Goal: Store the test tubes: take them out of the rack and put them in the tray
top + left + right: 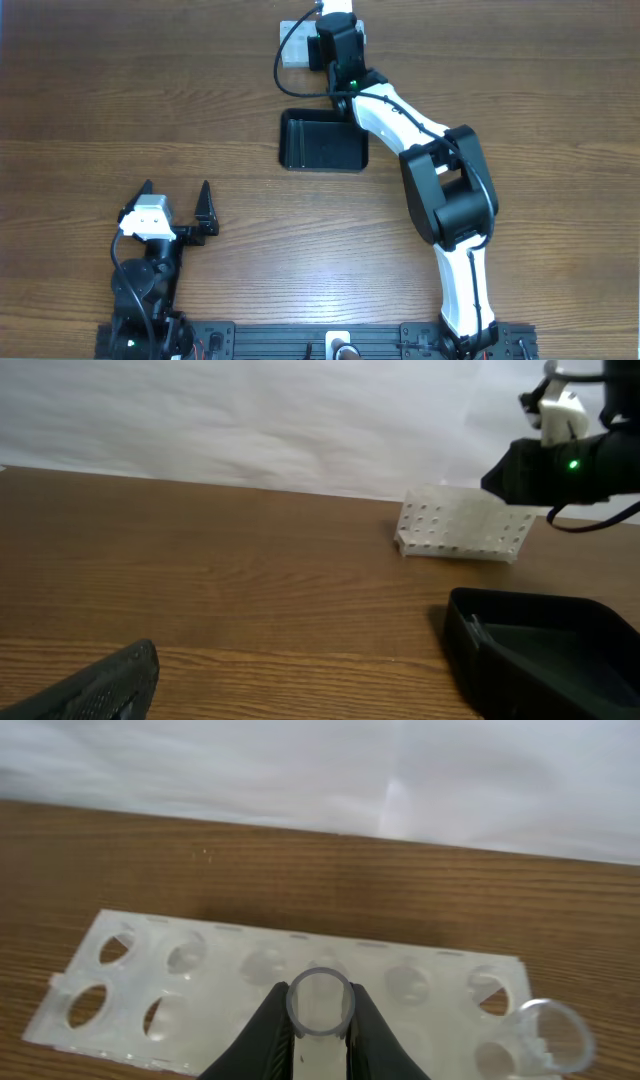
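A clear plastic test tube rack [200, 990] lies at the far edge of the table, also seen from above [296, 48] and from the left wrist [462, 525]. My right gripper [320, 1025] is over the rack, shut on a clear test tube [320, 1003] whose open mouth shows between the fingers. A second tube [553, 1035] stands in the rack's end hole. The black tray [322, 142] lies just in front of the rack. My left gripper [177, 197] is open with nothing in it, raised over the table's front left, far from both.
The right arm [440, 180] stretches from the front right across to the rack, passing over the tray's right corner. A white wall [250, 410] rises behind the table. Bare wood table [100, 90] spreads to the left.
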Motion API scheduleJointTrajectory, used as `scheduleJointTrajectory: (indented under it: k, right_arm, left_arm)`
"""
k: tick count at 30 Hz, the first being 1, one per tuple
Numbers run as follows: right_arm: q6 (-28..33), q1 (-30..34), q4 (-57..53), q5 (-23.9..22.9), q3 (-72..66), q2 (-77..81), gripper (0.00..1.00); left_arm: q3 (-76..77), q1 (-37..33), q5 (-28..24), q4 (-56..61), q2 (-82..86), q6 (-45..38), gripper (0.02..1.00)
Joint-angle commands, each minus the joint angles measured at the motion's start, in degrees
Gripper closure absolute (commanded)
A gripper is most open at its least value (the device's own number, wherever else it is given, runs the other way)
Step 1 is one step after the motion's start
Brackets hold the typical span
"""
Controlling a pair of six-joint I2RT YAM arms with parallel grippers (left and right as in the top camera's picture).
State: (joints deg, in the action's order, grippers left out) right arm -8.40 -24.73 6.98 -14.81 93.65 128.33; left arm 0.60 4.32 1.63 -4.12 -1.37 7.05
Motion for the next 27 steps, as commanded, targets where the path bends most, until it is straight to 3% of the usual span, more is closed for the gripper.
scheduleJointTrajectory:
  k: [1,8,12,20,27]
  right_arm:
    - [2.2,0.3,0.0,-3.1,1.3,-9.2,0.877]
    - [2.6,0.3,-5.9,-3.0,1.3,-20.7,0.879]
    - [-2.3,0.3,-17.8,-2.0,1.3,-26.6,0.893]
    - [-10.1,0.2,-43.1,8.0,0.2,-27.0,0.932]
    - [-13.3,0.2,-43.8,13.9,-4.6,-21.2,0.925]
  left_arm:
    - [-0.3,-0.3,-0.7,-0.1,0.5,-0.7,0.020]
    - [-0.3,-0.3,-0.7,-0.1,0.5,-0.7,0.020]
    - [-0.3,-0.3,-0.7,0.0,0.5,-0.7,0.018]
    - [-0.3,-0.3,-0.7,-0.1,0.5,-0.7,0.020]
    - [-0.3,-0.3,-0.7,-0.1,0.5,-0.7,0.018]
